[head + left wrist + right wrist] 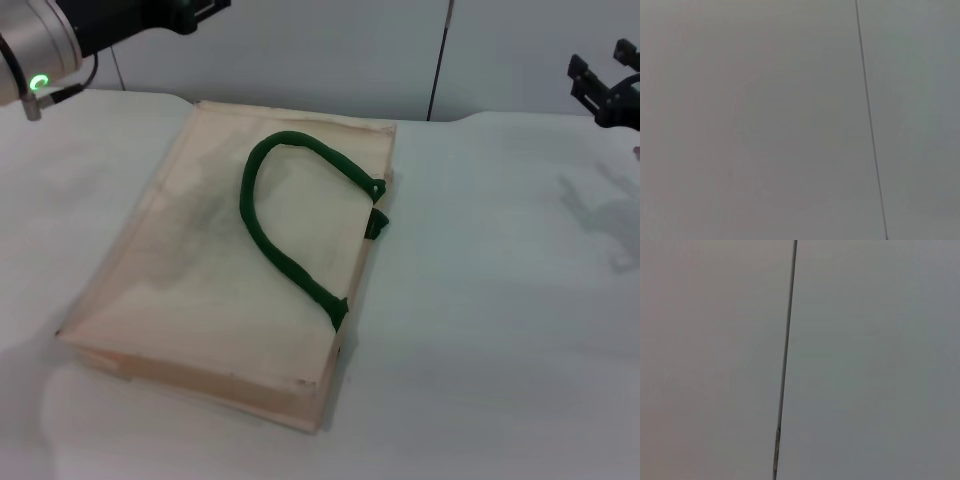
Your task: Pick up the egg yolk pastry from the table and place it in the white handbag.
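1. Cream fabric with thick dark green rope handles: the white handbag (225,265) lies flat on the white table (500,330), one handle looped across its upper face, its mouth toward my right side.
2. I cannot find the egg yolk pastry in any view; both wrist views show only a plain grey wall with a thin dark seam.
3. The right gripper (603,92) hangs at the far right edge of the head view, above the table and well apart from the bag. Its jaws stand apart with nothing between them.
4. The left arm (45,40) sits raised at the far left corner; its jaws are out of view.
5. I judge the pastry light, crumbly and easily crushed, so I would close across its widest girth with gentle pressure.
6. The bag looks limp and lies closed flat, so slipping the pastry into its mouth may need the opening lifted.
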Robot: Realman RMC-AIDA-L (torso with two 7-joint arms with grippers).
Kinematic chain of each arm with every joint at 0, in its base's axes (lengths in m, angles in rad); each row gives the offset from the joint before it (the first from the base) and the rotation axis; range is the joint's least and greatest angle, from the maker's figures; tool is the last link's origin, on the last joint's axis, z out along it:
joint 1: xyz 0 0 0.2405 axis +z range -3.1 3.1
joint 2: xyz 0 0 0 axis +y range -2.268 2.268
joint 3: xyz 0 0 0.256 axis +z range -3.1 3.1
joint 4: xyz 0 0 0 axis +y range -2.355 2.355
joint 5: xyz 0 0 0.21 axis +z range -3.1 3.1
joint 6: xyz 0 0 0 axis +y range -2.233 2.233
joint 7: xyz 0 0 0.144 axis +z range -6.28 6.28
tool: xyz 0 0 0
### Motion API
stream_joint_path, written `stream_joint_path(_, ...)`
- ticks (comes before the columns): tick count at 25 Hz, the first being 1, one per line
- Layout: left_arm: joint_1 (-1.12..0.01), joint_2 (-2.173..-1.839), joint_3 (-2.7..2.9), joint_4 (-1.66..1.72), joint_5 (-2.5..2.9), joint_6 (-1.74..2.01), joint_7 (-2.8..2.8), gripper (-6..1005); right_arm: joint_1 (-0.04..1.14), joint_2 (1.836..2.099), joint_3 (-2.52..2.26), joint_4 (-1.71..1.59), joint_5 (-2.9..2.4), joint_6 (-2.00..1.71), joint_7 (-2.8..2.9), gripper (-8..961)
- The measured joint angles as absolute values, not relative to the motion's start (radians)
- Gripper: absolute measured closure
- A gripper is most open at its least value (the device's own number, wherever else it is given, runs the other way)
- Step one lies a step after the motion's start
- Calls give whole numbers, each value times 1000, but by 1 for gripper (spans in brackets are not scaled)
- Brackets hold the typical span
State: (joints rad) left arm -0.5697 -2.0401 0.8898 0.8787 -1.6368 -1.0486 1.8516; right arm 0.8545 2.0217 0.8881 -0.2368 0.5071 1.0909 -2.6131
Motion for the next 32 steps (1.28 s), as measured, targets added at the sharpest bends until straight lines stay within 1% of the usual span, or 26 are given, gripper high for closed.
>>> stream_joint_path(8,-593,-2040,879,749,-1743,-1037,2003,457,845,2022,898,-204,514,1056,-2663,348)
stream_joint_path(14,-553,-2041,881,671,-1963,-1029,2205,457,812,2023,974,-199,567,1051,-2706,348)
stream_joint_path(18,-549,-2042,879,610,-2083,-1017,2308,457,781,2025,982,-170,659,1051,-2800,348)
stream_joint_path(27,-532,-2042,877,607,-2123,-975,2342,457,741,2025,986,-163,802,1054,-2860,348)
stream_joint_path(32,-492,-2042,877,637,-2171,-969,2354,457,727,2025,986,-163,840,1060,-2864,348)
